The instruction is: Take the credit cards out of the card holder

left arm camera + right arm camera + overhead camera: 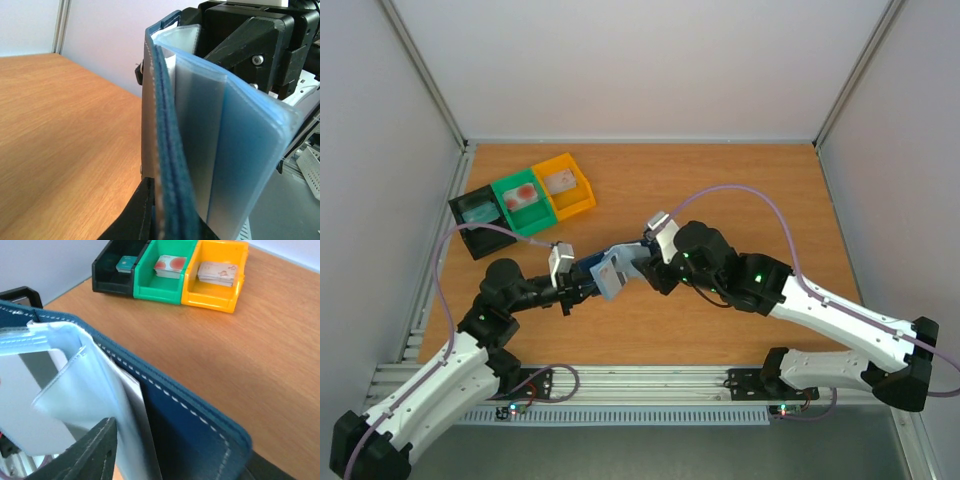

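Card holder [610, 268], open above the middle of the tabletop [720, 190], was clamped by the left gripper [584, 288], jaws closed on it. The right gripper [636, 262] was at its other side, jaws partly open. Credit cards [524, 193] lay in far-left bins [535, 222].

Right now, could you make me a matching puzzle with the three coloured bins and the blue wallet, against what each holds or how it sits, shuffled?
Things:
1 black bin
2 green bin
3 yellow bin
4 card holder

States:
A pale cards with faint reddish marks inside
B held upright, sleeves fanned open
C teal card inside
D red-spotted card inside

Pairs: 1-C; 2-D; 3-A; 4-B.
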